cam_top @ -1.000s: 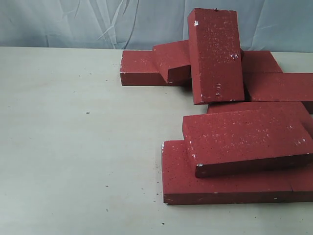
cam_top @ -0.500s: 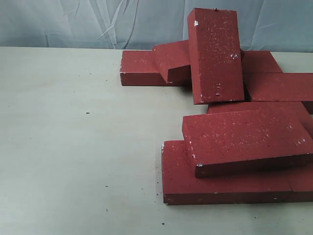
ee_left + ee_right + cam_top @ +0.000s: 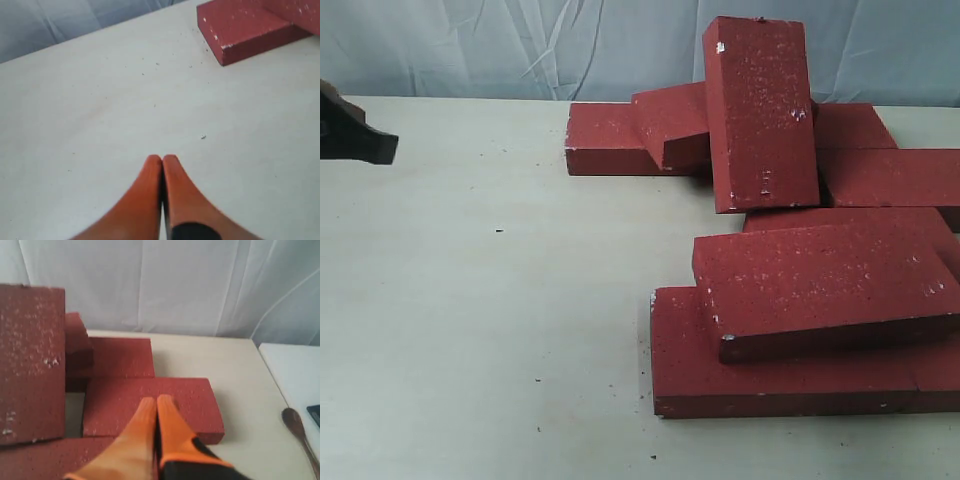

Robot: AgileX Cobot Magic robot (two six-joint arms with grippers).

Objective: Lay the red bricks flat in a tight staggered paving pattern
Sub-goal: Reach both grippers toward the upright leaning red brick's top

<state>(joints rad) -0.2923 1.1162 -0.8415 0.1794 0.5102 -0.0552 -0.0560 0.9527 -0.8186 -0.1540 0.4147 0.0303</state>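
Several red bricks lie in a loose heap on the right of the table. One brick (image 3: 760,110) leans steeply on the back ones, and another (image 3: 820,280) rests askew on a flat brick (image 3: 685,375) at the front. My left gripper (image 3: 162,159) is shut and empty over bare table, well short of the nearest brick corner (image 3: 245,27). A dark end of the left arm (image 3: 355,138) shows at the exterior view's left edge. My right gripper (image 3: 156,400) is shut and empty above a flat brick (image 3: 195,400), beside the leaning brick (image 3: 30,365).
The pale table (image 3: 470,300) is bare left of the heap apart from crumbs. A wrinkled blue-grey cloth (image 3: 470,45) hangs behind. In the right wrist view, a spoon (image 3: 295,425) and a white surface (image 3: 295,365) lie past the table's right side.
A dark part of the left arm has come into the exterior view at the left edge. The bricks have not moved.
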